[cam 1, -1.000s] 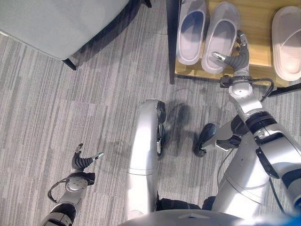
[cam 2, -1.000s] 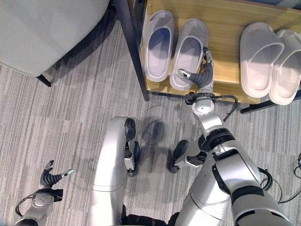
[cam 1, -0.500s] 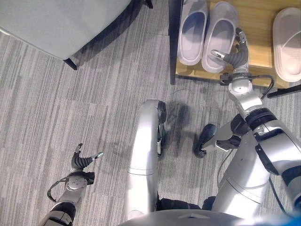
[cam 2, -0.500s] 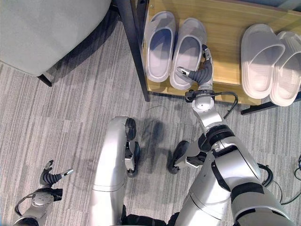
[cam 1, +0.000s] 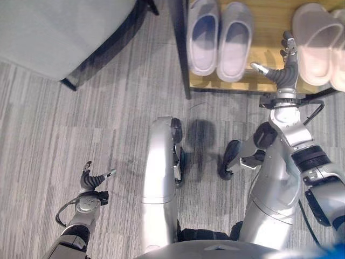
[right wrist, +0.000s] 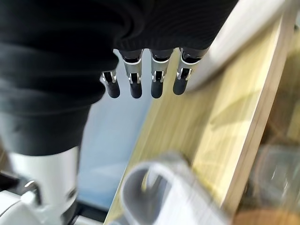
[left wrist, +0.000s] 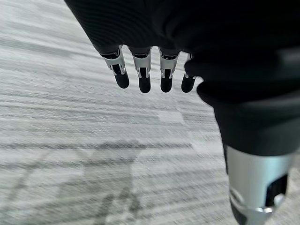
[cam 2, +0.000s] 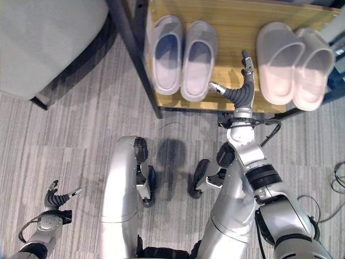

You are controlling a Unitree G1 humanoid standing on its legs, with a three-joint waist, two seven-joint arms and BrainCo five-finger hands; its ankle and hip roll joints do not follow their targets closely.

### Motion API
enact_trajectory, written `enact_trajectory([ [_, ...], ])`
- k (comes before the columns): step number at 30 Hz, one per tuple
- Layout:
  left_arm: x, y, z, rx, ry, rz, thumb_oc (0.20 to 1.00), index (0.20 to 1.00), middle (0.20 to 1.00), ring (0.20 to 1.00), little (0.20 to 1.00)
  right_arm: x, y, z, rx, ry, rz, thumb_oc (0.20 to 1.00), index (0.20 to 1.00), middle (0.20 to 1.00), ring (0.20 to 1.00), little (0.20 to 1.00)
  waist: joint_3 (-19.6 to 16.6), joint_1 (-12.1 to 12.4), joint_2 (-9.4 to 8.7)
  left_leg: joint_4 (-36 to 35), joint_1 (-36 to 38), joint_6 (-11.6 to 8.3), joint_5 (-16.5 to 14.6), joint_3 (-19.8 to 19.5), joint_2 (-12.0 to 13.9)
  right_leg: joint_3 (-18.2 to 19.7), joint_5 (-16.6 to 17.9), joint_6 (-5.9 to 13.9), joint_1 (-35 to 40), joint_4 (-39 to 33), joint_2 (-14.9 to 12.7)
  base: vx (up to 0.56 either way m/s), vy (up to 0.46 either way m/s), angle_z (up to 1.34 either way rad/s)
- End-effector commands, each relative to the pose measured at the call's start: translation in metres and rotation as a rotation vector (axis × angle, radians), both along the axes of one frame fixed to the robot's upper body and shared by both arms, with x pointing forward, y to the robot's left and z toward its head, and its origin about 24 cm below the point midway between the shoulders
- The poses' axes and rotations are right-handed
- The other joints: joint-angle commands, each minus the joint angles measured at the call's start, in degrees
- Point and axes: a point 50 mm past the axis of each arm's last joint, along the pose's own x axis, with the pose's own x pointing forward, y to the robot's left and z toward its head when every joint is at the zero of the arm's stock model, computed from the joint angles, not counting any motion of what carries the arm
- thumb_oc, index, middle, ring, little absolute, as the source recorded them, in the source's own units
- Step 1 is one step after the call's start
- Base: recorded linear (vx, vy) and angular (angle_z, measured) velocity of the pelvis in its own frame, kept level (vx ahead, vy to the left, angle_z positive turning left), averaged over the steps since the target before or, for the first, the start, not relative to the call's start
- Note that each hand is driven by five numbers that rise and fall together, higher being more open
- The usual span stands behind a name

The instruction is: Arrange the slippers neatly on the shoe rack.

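Four slippers (cam 2: 166,55) stand on one shoe rack (cam 2: 232,21), in two pairs.

Grey striped carpet floor (cam 1: 81,124) covered room. Grey upholstered seat (cam 1: 54,27) on dark legs (cam 1: 69,84) stood left of shoe rack. Shoe rack had light wooden shelf (cam 2: 232,21) and dark upright post (cam 2: 129,48) at its left edge. Light even, soft shadows on carpet below rack.

Two slipper pairs (cam 2: 182,58) (cam 2: 294,63) lie side by side on shoe rack shelf (cam 2: 232,32); right hand (cam 2: 240,90) between them; chair (cam 2: 43,38) left of rack.
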Motion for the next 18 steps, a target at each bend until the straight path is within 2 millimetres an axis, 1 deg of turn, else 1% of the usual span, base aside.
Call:
enact_trajectory([
  [1, -0.033, 0.01, -0.012, 0.055, 0.085, 0.034, 1.0, 1.0, 1.0, 1.0, 1.0, -0.022, 0.006, 0.011, 0.001, -0.152, 0.071, 1.0, 1.0, 1.0, 1.0, 1.0, -2.19, 2.28, -2.99, -7.09, -2.68, -0.72, 8.29, -3.75, -2.36, 7.24, 4.67, 1.78, -1.6, -7.13, 0.93, 0.0, 0.05, -0.05],
  [2, -0.032, 0.005, -0.013, 0.039, 0.072, 0.041, 1.0, 1.0, 1.0, 1.0, 1.0, -0.034, 0.004, 0.008, 0.009, -0.172, 0.084, 1.0, 1.0, 1.0, 1.0, 1.0, -2.19, 1.34, -3.68, -7.71, -2.68, -0.77, 8.6, -3.67, -2.28, 6.97, 5.44, 2.21, -1.6, -8.18, 1.02, 0.01, 0.044, -0.08],
  [3, -0.029, 0.003, -0.012, 0.026, 0.056, 0.043, 1.0, 1.0, 1.0, 1.0, 1.0, -0.04, 0.003, 0.007, 0.001, -0.181, 0.088, 1.0, 1.0, 1.0, 1.0, 1.0, -2.19, 0.91, -3.98, -8.21, -2.68, -0.83, 9.03, -3.42, -2.05, 7.01, 5.96, 2.35, -1.6, -8.95, 0.94, 0.01, 0.058, -0.08],
  [4, -0.024, -0.006, -0.013, 0.013, 0.037, 0.034, 1.0, 1.0, 1.0, 1.0, 1.0, -0.052, 0.002, -0.005, 0.008, -0.163, 0.094, 1.0, 1.0, 1.0, 1.0, 1.0, -2.19, -0.27, -4.79, -9.64, -2.68, -0.91, 9.64, -2.9, -1.95, 6.84, 7.04, 2.73, -1.6, -10.48, 1.14, 0.02, 0.049, -0.04],
  [5, -0.023, -0.008, -0.013, 0.0, 0.025, 0.041, 1.0, 1.0, 1.0, 1.0, 1.0, -0.057, 0.0, -0.01, 0.014, -0.156, 0.089, 1.0, 1.0, 1.0, 1.0, 1.0, -2.19, -0.59, -4.8, -10.06, -2.68, -0.93, 10.0, -2.75, -2.0, 6.59, 7.45, 2.89, -1.6, -10.82, 1.25, 0.01, 0.051, -0.03],
  [7, -0.015, -0.009, -0.008, 0.001, -0.015, 0.041, 1.0, 1.0, 1.0, 1.0, 1.0, -0.067, -0.002, -0.016, 0.029, -0.151, 0.097, 1.0, 1.0, 1.0, 1.0, 1.0, -2.19, -1.53, -5.57, -11.29, -2.68, -0.97, 10.72, -2.02, -1.54, 6.61, 8.8, 3.37, -1.6, -12.59, 1.26, 0.0, 0.0, 0.0],
  [8, -0.015, -0.009, -0.008, 0.002, -0.015, 0.041, 1.0, 1.0, 1.0, 1.0, 1.0, -0.067, -0.002, -0.016, 0.029, -0.151, 0.097, 1.0, 1.0, 1.0, 1.0, 1.0, -2.19, -1.52, -5.57, -11.29, -2.68, -0.97, 10.72, -2.02, -1.54, 6.61, 8.81, 3.37, -1.6, -12.6, 1.27, 0.0, 0.044, -0.05],
  [10, -0.006, -0.013, -0.003, 0.008, -0.049, 0.024, 1.0, 1.0, 1.0, 1.0, 1.0, -0.077, -0.004, -0.02, 0.041, -0.149, 0.104, 1.0, 1.0, 1.0, 1.0, 1.0, -2.19, -2.57, -6.32, -13.98, -2.68, -1.0, 11.7, -1.34, -1.32, 6.3, 10.37, 3.73, -1.6, -15.37, 1.58, -0.05, 0.048, -0.23],
  [11, 0.007, -0.015, 0.006, 0.013, -0.101, 0.024, 1.0, 1.0, 1.0, 1.0, 1.0, -0.086, -0.008, -0.015, 0.013, -0.187, 0.087, 1.0, 1.0, 1.0, 1.0, 1.0, -2.26, -3.55, -7.51, -19.02, -2.68, -1.28, 13.55, 0.0, -0.75, 5.58, 12.94, 4.28, -1.59, -20.79, 1.55, -0.16, 0.031, -0.25],
  [12, 0.014, -0.017, 0.012, 0.029, -0.139, 0.019, 1.0, 1.0, 1.0, 1.0, 1.0, -0.094, -0.008, -0.012, -0.022, -0.219, 0.079, 1.0, 1.0, 1.0, 1.0, 1.0, -4.66, -4.33, -7.06, -24.77, -2.68, -1.62, 15.16, -0.24, -0.18, 3.47, 14.37, 4.69, -0.31, -27.33, 1.22, -0.2, 0.016, -0.21],
  [13, 0.017, -0.016, 0.017, 0.041, -0.168, 0.027, 1.0, 1.0, 1.0, 1.0, 1.0, -0.099, -0.008, -0.014, -0.055, -0.224, 0.06, 1.0, 1.0, 1.0, 1.0, 1.0, -7.42, -4.94, -6.57, -29.66, -2.68, -1.92, 16.31, -0.77, 0.13, 1.72, 15.19, 5.13, 1.23, -33.2, 1.63, -0.14, 0.0, -0.33],
  [14, 0.017, -0.016, 0.017, 0.041, -0.167, 0.026, 1.0, 1.0, 1.0, 1.0, 1.0, -0.1, -0.008, -0.014, -0.056, -0.223, 0.059, 1.0, 1.0, 1.0, 1.0, 1.0, -7.52, -4.99, -6.47, -30.04, -2.68, -1.87, 16.7, -0.81, 0.05, 1.53, 15.47, 5.05, 1.39, -33.65, 1.58, -0.15, 0.008, -0.54],
  [15, 0.019, -0.015, 0.023, 0.069, -0.199, 0.024, 1.0, 1.0, 1.0, 1.0, 1.0, -0.105, -0.014, -0.029, -0.121, -0.158, 0.008, 1.0, 1.0, 1.0, 1.0, 1.0, -11.59, -5.78, -5.67, -35.73, -2.4, -2.43, 18.68, -2.06, 0.13, -1.33, 16.62, 5.8, 4.01, -41.13, 1.76, -0.09, 0.014, -0.52],
  [16, 0.019, -0.015, 0.023, 0.069, -0.198, 0.024, 1.0, 1.0, 1.0, 1.0, 1.0, -0.105, -0.013, -0.029, -0.122, -0.157, 0.007, 1.0, 1.0, 1.0, 1.0, 1.0, -11.72, -5.78, -5.54, -35.94, -2.39, -2.45, 18.82, -2.2, 0.11, -1.55, 16.77, 5.78, 4.18, -41.46, 1.79, -0.09, -0.014, -0.29],
  [17, 0.018, -0.015, 0.023, 0.079, -0.195, 0.014, 1.0, 1.0, 1.0, 1.0, 1.0, -0.107, -0.021, -0.046, -0.162, -0.069, -0.043, 1.0, 1.0, 1.0, 1.0, 1.0, -13.23, -6.42, -5.84, -40.07, 0.43, -2.85, 19.61, -2.29, 0.37, -2.71, 17.45, 6.42, 7.34, -46.14, 2.0, -0.03, -0.029, 0.07],
  [18, 0.018, -0.015, 0.023, 0.079, -0.194, 0.014, 1.0, 1.0, 1.0, 1.0, 1.0, -0.107, -0.021, -0.047, -0.162, -0.068, -0.044, 1.0, 1.0, 1.0, 1.0, 1.0, -13.08, -6.44, -5.78, -40.47, 0.86, -2.86, 19.8, -2.34, 0.36, -2.89, 17.67, 6.41, 7.88, -46.63, 2.04, -0.04, -0.057, 0.25],
])
